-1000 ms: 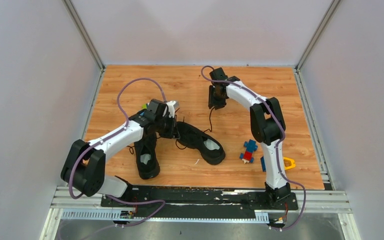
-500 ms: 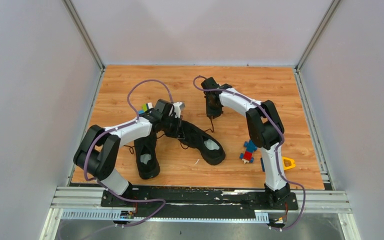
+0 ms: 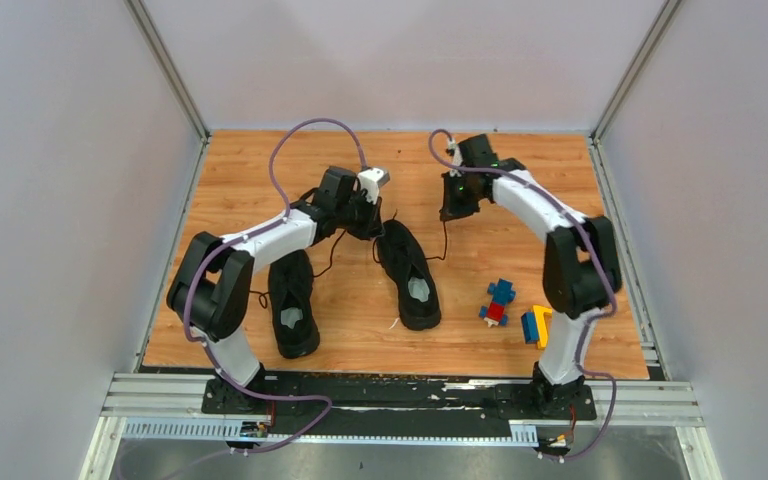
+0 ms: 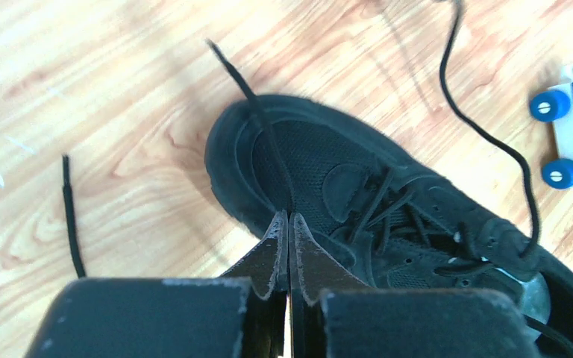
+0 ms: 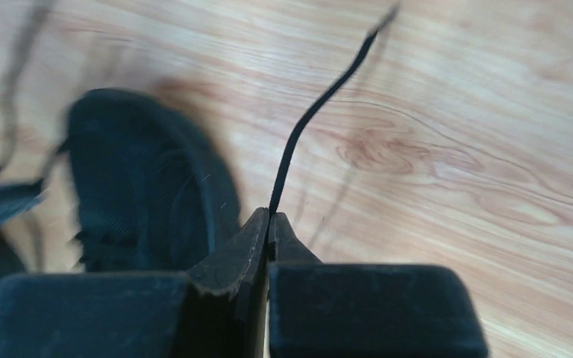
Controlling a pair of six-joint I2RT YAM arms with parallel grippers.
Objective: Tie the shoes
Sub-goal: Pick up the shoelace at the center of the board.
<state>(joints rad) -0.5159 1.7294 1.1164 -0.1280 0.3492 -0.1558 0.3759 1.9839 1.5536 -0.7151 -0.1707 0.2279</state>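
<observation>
A soft black cloth shoe with a pale grey inside [image 3: 293, 300] is lying on the left side of the smooth wooden table [image 3: 250, 170]. Its round toe is pointing to the far end.

Next to it, the left gripper [image 4: 289, 224] is pinching a thin black lace [image 4: 257, 119]. Its two pointy black fingers are pressing flat together on the string. The lace is running over the bumpy toe of a second black cloth shoe [image 4: 358, 194], which is lying near the middle of the table.

Further right, the right gripper [image 5: 268, 220] is squeezing another thin black string [image 5: 310, 112] the same way, with its fingers tight together. This string is curving up over the bare wood.

A small blue and red toy made of blocks [image 3: 500, 300] is sitting to the right of the shoes. A blue and yellow block [image 3: 536, 326] is lying just beside it.
</observation>
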